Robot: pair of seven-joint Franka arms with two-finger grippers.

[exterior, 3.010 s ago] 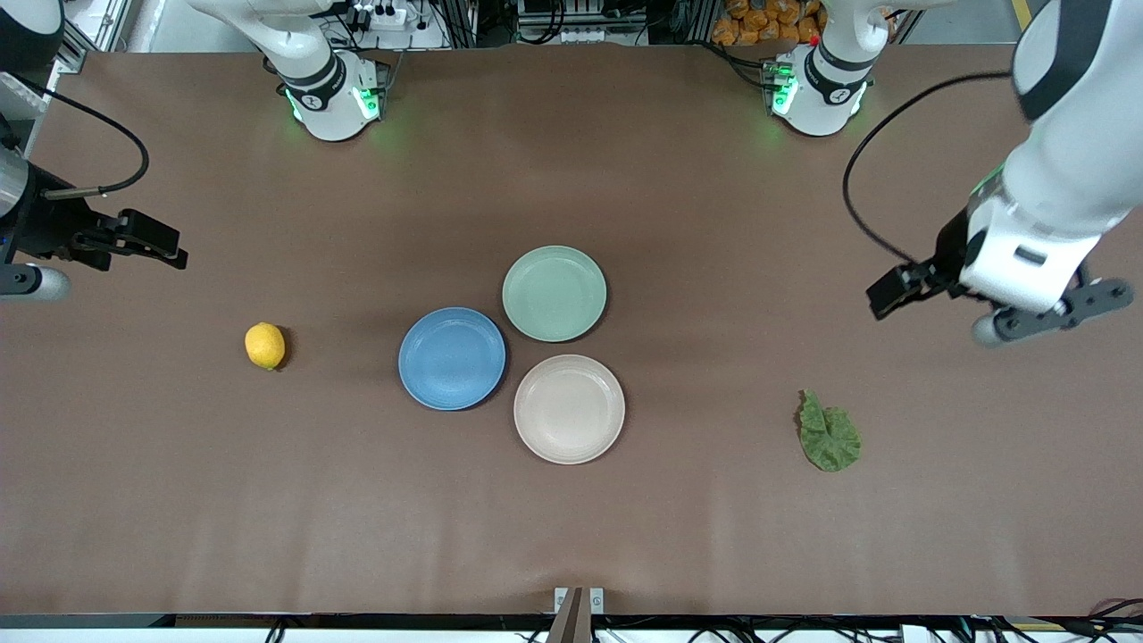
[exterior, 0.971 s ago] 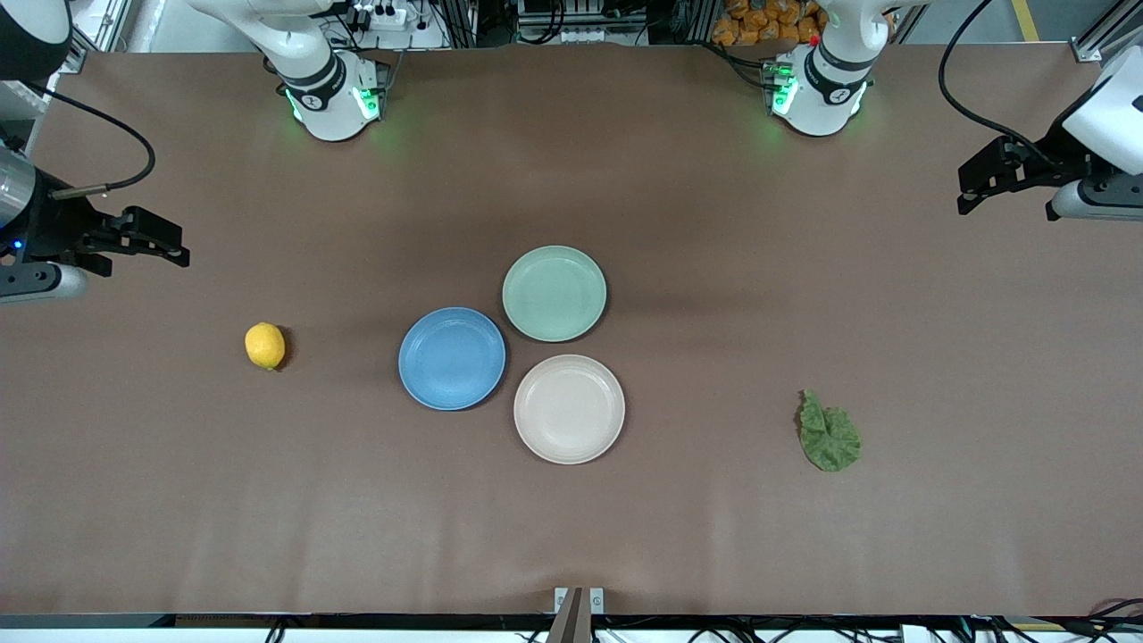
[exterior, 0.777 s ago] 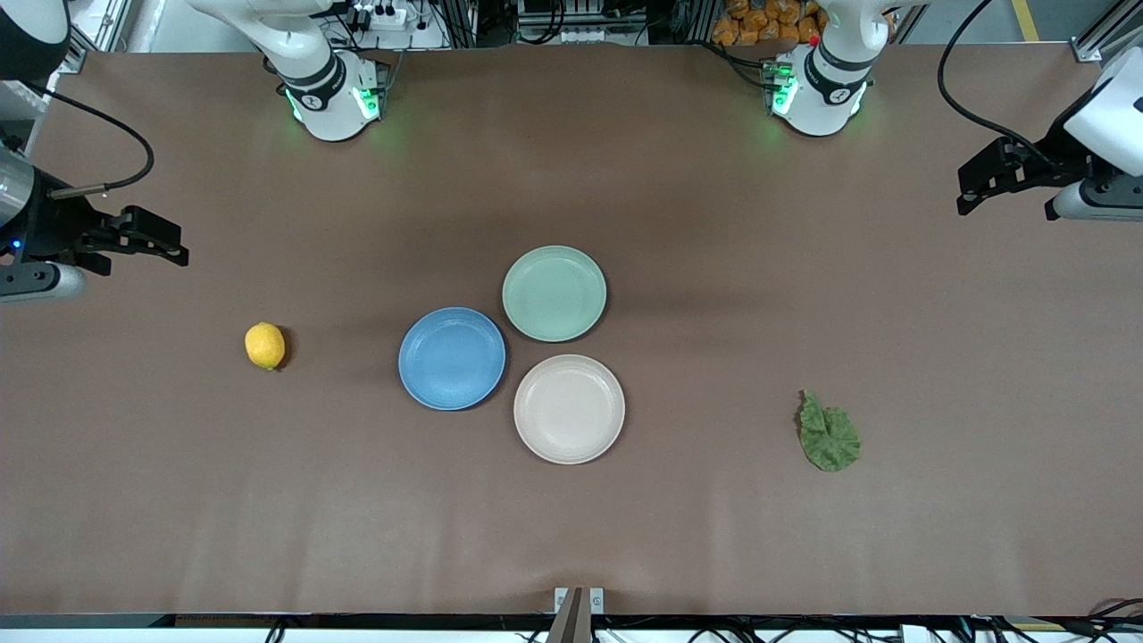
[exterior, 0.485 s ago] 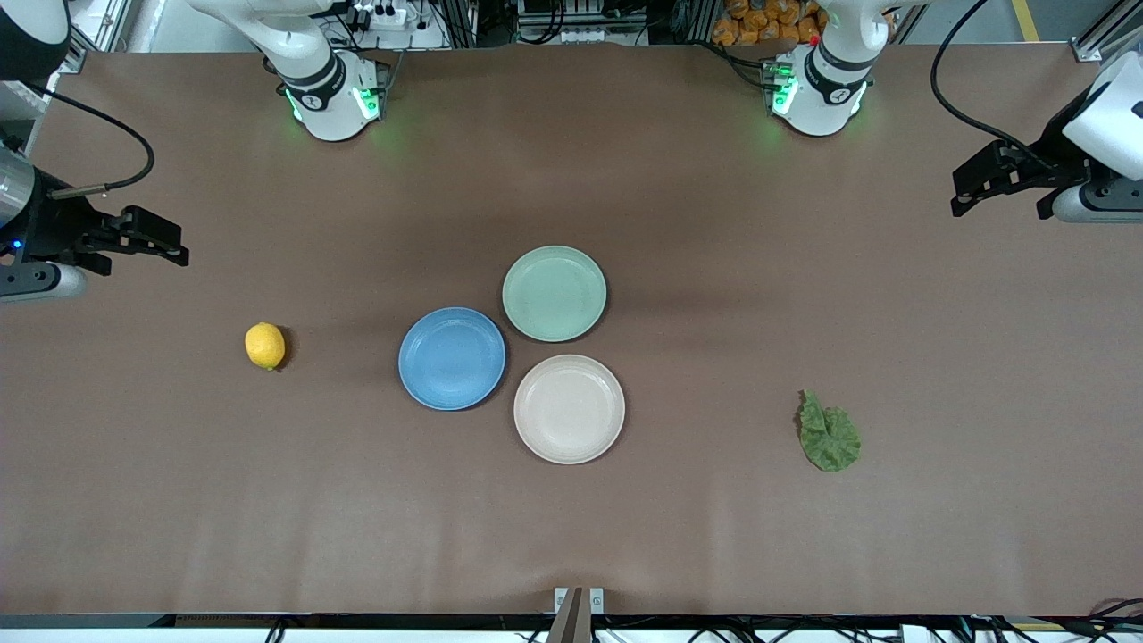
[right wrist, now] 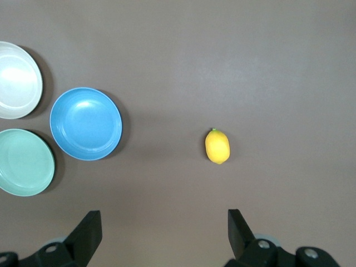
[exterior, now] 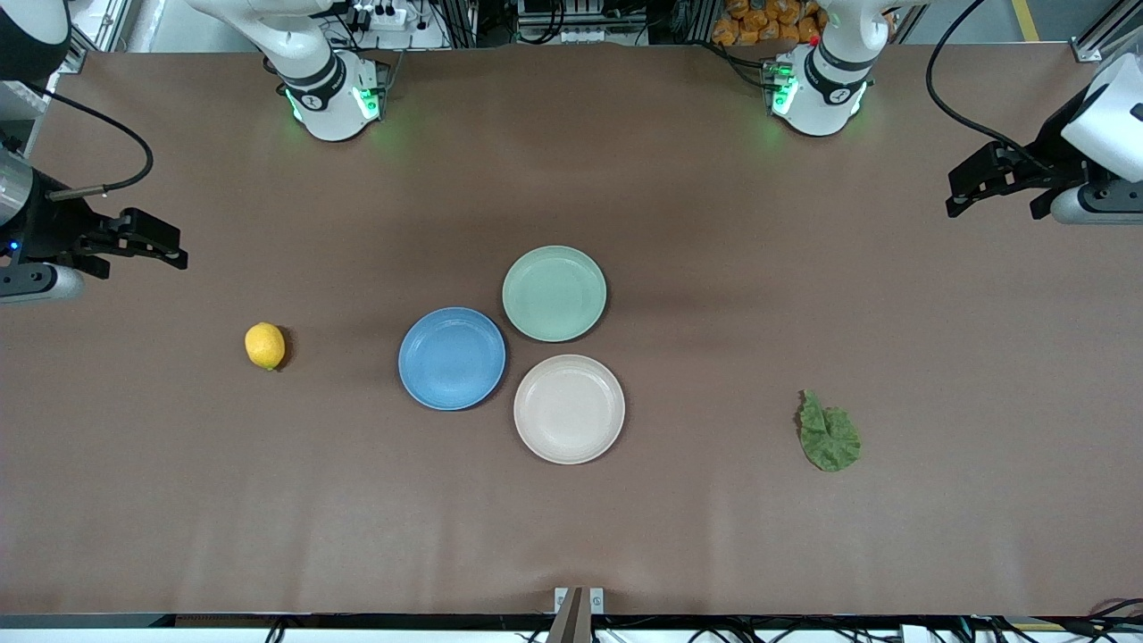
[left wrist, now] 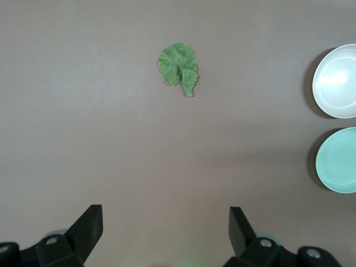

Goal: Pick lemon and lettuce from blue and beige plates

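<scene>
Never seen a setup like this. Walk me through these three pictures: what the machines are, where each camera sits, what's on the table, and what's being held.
Two robot arms stand at a brown table. The wide picture comes from a high camera facing them; the other two come from cameras on each arm's wrist, looking down.

The left gripper hangs over the table's left-arm end, the right gripper over the right-arm end. Both are open and hold nothing.

In the middle sit three bare plates close together: a blue plate, a beige plate nearest the front camera, and a mint-green plate. The lemon lies on the table toward the right arm's end, the lettuce toward the left arm's end.
</scene>
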